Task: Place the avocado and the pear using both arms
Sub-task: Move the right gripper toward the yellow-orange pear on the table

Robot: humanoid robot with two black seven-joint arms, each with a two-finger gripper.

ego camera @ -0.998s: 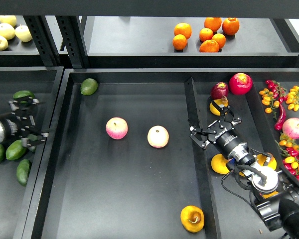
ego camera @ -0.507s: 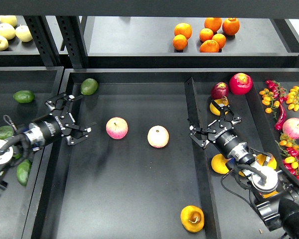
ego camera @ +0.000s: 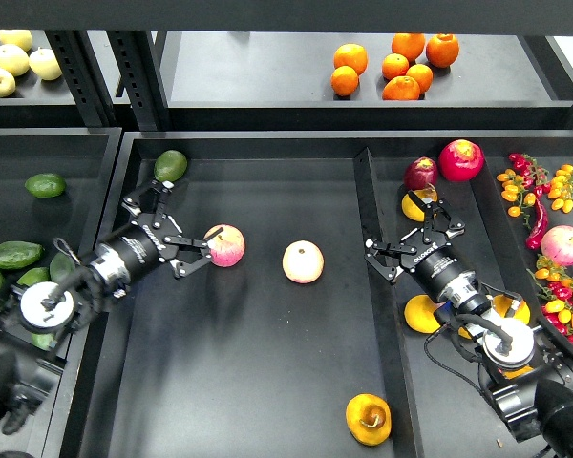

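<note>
The pear (ego camera: 368, 418), yellow-orange with a curled brown stem, lies at the front of the centre tray (ego camera: 267, 382), away from both grippers. Several dark green avocados lie in the left bin. The most elongated avocado (ego camera: 14, 255) is left of my left arm. My left gripper (ego camera: 183, 234) is open and empty over the centre tray, its fingertips (ego camera: 208, 235) next to a pink apple (ego camera: 225, 245). My right gripper (ego camera: 413, 236) is open and empty over the right bin, just past the divider (ego camera: 368, 205).
A lighter green avocado (ego camera: 171, 165) lies at the tray's back left corner. A second apple (ego camera: 303, 261) sits mid-tray. The right bin holds yellow fruit (ego camera: 421, 313) and red apples (ego camera: 460, 159), and the bin beyond it chillies and small tomatoes (ego camera: 540, 196). Oranges (ego camera: 401, 67) sit on the shelf behind.
My left arm has swung right, out of the left bin and into the centre tray, up to the pink apple, with its gripper empty. My right arm has hardly moved.
</note>
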